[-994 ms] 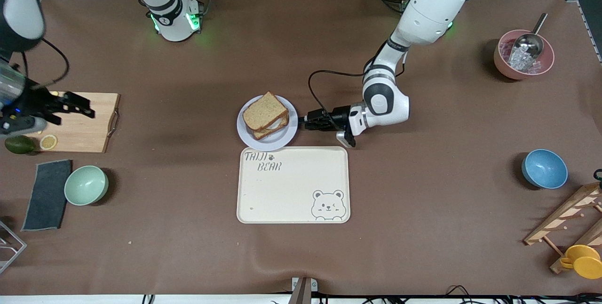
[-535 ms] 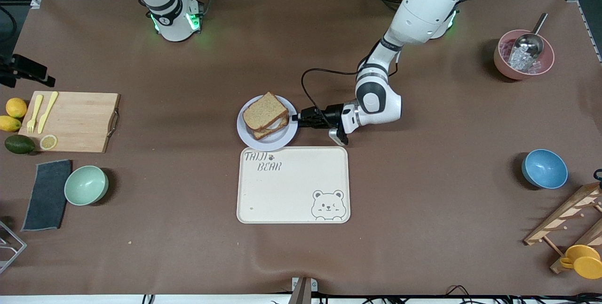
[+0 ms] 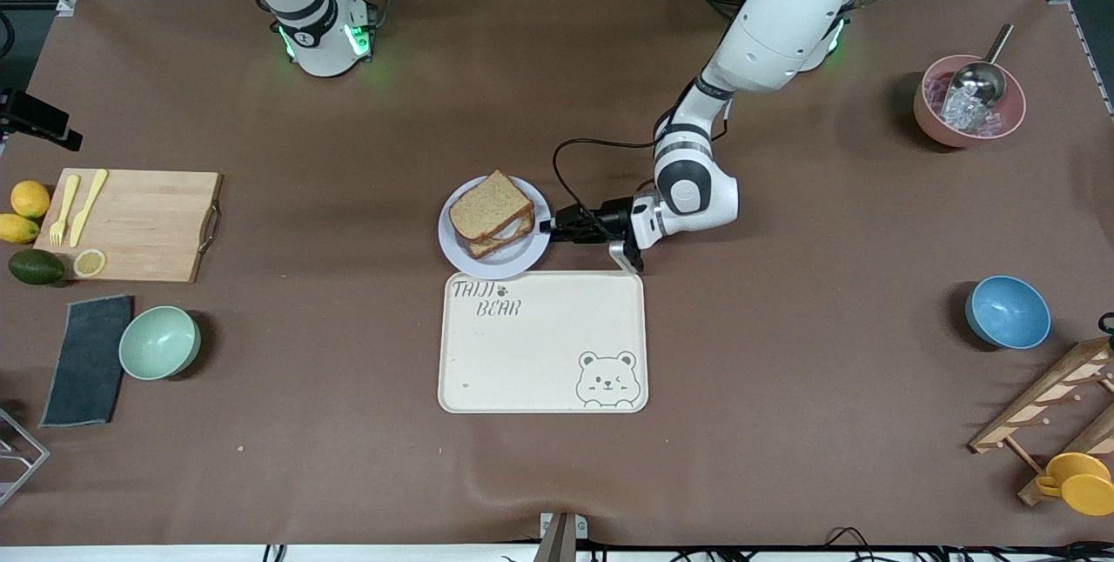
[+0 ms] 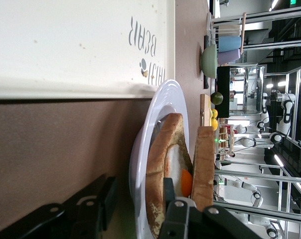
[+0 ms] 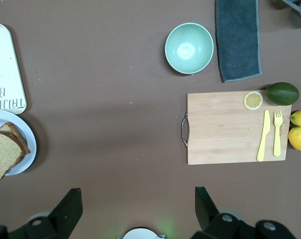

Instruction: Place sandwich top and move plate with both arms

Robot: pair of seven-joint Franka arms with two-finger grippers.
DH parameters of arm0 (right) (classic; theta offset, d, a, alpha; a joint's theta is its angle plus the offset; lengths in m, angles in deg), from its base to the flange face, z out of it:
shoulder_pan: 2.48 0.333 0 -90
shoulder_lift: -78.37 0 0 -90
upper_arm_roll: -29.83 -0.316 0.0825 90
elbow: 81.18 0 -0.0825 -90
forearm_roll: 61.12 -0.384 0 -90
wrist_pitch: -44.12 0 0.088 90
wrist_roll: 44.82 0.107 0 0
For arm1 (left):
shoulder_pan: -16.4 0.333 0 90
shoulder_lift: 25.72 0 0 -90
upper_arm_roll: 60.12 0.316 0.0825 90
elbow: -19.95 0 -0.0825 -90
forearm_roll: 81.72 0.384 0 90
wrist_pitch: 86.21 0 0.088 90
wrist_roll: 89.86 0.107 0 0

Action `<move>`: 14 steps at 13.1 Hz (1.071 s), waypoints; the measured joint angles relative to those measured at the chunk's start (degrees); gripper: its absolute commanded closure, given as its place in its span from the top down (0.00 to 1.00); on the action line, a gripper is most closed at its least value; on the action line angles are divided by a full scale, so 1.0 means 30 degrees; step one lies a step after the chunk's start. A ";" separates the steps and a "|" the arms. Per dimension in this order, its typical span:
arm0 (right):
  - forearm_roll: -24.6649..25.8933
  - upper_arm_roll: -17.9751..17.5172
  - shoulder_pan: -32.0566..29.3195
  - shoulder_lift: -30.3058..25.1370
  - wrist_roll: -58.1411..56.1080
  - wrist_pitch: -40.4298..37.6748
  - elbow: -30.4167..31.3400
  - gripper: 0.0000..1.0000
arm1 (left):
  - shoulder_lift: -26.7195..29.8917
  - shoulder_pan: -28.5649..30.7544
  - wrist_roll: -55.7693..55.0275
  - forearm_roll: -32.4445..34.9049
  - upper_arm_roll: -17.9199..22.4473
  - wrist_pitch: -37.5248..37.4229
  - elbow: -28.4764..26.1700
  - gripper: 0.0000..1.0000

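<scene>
Sandwich top (image 3: 490, 204) is lying flat, corner aimed toward the arms' bases, atop the plate (image 3: 527, 259), mid-table. Left gripper (image 3: 550, 228) is straddling its rim, fingers apart. Right gripper (image 5: 135, 209) is hanging open above the table.

Open right tool (image 5: 135, 211) above brown table (image 5: 115, 99)

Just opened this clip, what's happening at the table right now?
The sandwich top already sits on the stack on the plate, which lies just above the bear-printed tray in the front view. The left gripper is low at the plate's rim on the left arm's side, one of its jaws on each side of the rim, not yet clamped. The right gripper waits with open jaws high over the table near the cutting board.
</scene>
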 measured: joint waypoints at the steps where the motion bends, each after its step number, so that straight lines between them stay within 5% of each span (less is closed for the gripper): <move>1: 0.0227 -0.0002 0.0026 0.0029 0.0001 0.0118 0.0000 1.00 | -0.0015 -0.0044 0.0009 -0.0049 0.0000 0.0001 0.0021 0.41; 14: 0.0477 -0.0014 0.0126 0.0103 0.0218 0.1813 -0.0044 1.00 | -0.0238 -0.0371 0.0184 -0.1245 -0.0005 0.0003 0.0269 0.28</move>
